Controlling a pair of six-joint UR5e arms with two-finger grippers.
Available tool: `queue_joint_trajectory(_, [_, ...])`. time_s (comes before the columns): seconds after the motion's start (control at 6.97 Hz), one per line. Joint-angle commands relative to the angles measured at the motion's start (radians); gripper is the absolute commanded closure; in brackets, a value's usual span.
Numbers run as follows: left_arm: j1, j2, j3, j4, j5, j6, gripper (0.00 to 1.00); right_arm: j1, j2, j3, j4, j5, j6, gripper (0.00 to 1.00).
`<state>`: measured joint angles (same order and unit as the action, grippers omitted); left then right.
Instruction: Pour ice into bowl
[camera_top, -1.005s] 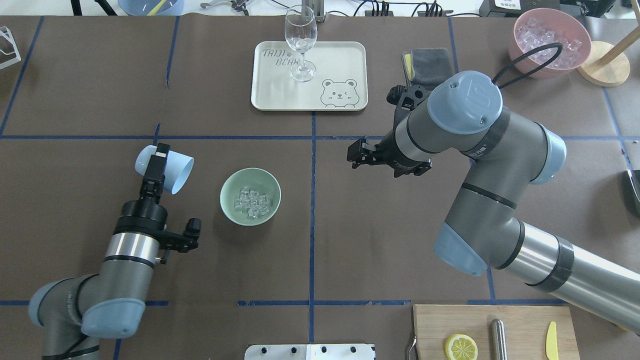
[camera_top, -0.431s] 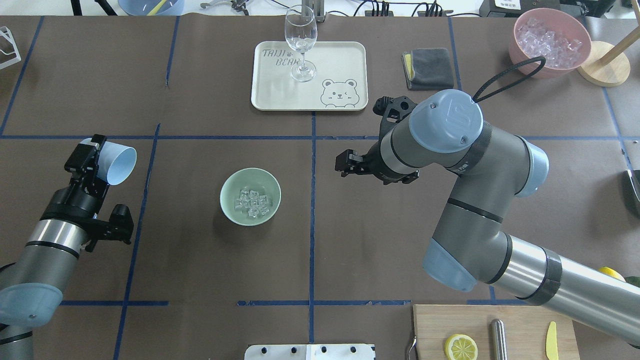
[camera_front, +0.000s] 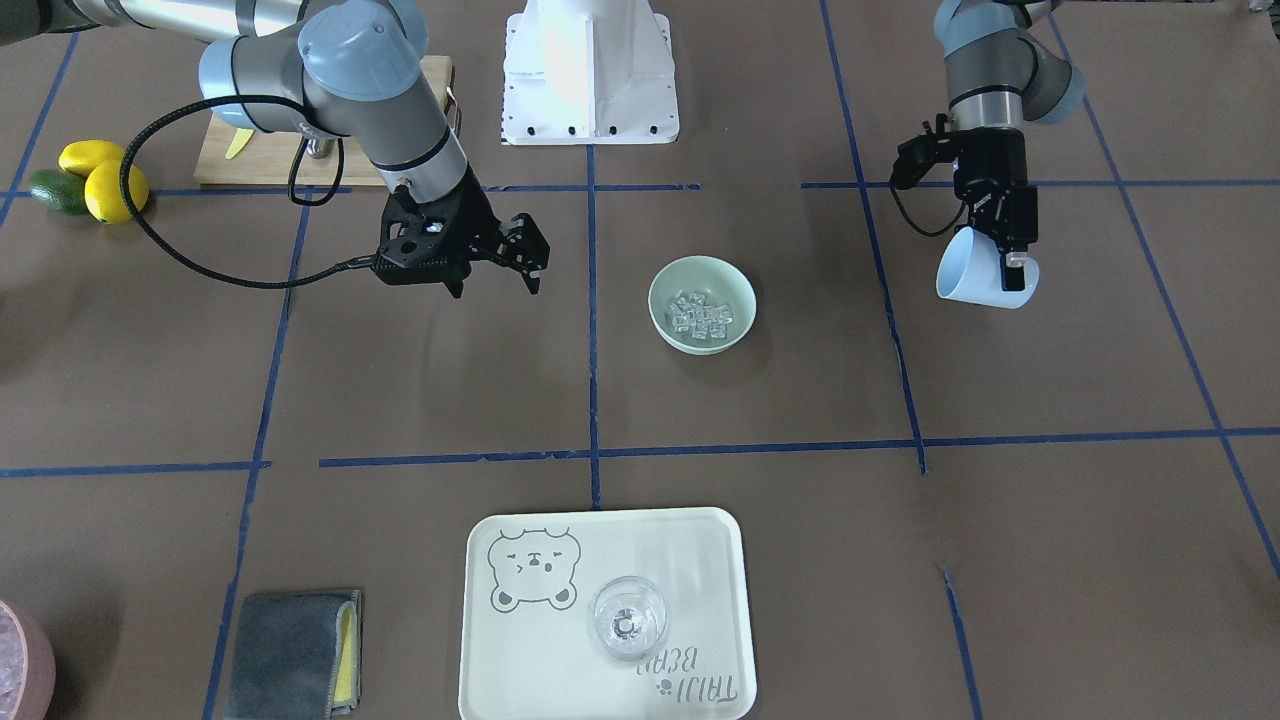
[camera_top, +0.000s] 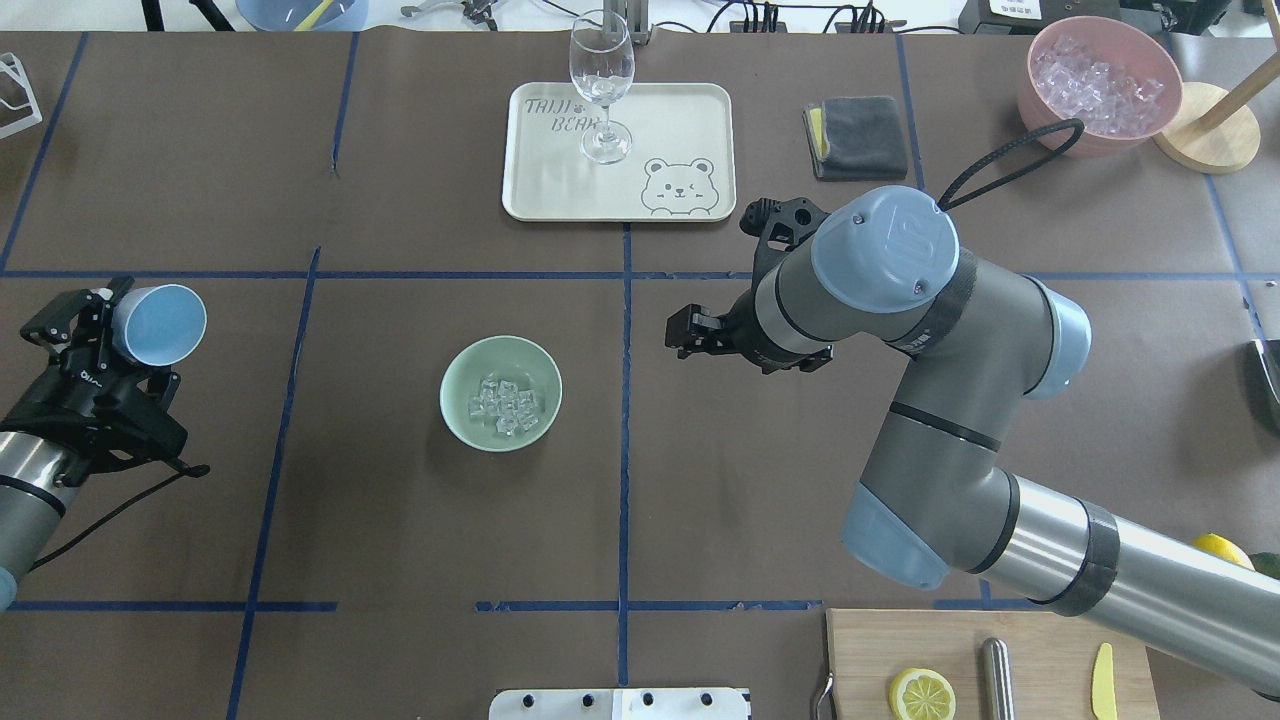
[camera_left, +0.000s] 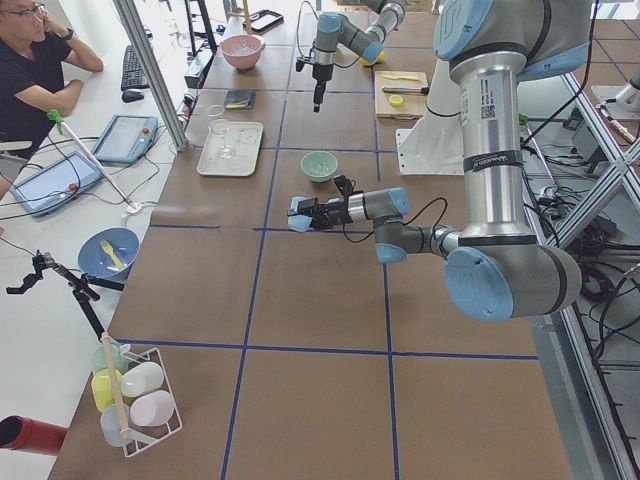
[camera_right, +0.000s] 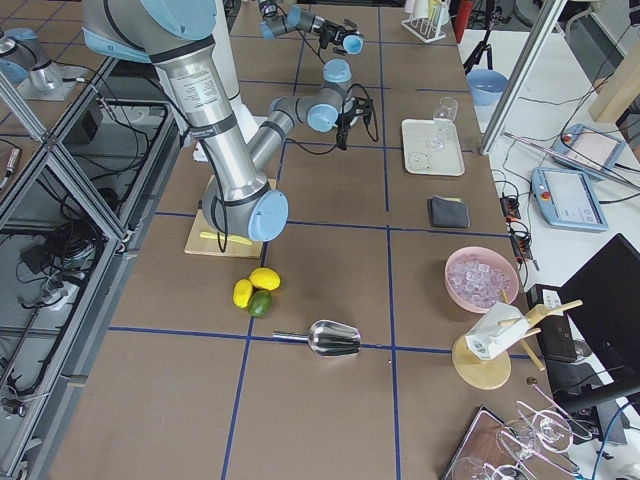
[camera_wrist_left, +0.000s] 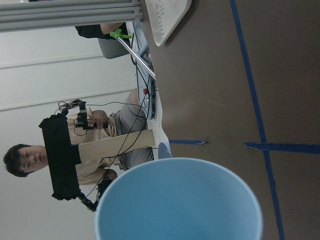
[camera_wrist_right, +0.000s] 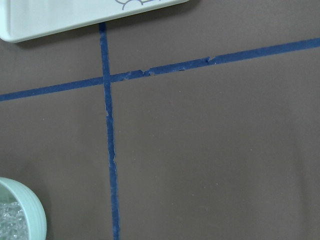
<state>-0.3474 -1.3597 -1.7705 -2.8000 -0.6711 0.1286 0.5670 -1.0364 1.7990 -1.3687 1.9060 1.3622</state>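
wine glass (camera_top: 601, 85) on tray (camera_top: 680, 112), grey cloth (camera_top: 862, 136)

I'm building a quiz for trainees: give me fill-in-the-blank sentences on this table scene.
The ice lies inside the mint-green ____. The left end effector grips a blue ____. The wine glass stands on the ____. The empty right end effector has its jaws ____.
Missing words: bowl; cup; tray; open.

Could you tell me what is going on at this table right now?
The pouring looks done. The ice lies in the bowl mid-table. The left gripper holds a blue cup out to the side, well clear of the bowl, and the cup looks empty in the wrist view. The right gripper hovers open and empty on the bowl's other side, touching nothing.
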Motion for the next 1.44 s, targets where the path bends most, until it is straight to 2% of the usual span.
queue_joint_trajectory(0.0, [-0.004,0.019,0.008,-0.01,-0.063,-0.4,1.0,-0.009,0.016,-0.004,-0.001,-0.004,0.009,0.0])
queue_joint_trajectory(0.29, [-0.002,0.046,0.029,-0.012,-0.062,-0.798,1.0,-0.012,0.018,-0.004,0.0,-0.004,0.02,0.0])
queue_joint_trajectory(0.72, [0.002,0.036,0.086,-0.01,-0.053,-1.217,1.0,-0.024,0.028,-0.015,0.002,-0.004,0.04,0.0])
queue_joint_trajectory(0.86, [0.002,0.025,0.073,-0.007,-0.059,-1.233,1.0,-0.029,0.054,-0.047,0.002,-0.005,0.041,0.0])
queue_joint_trajectory(1.15, [0.002,0.022,0.124,-0.009,-0.048,-1.242,1.0,-0.041,0.076,-0.066,0.002,-0.005,0.064,0.0])
queue_joint_trajectory(1.29, [0.005,0.019,0.159,-0.007,-0.022,-1.286,1.0,-0.047,0.123,-0.107,0.0,-0.013,0.07,0.0])
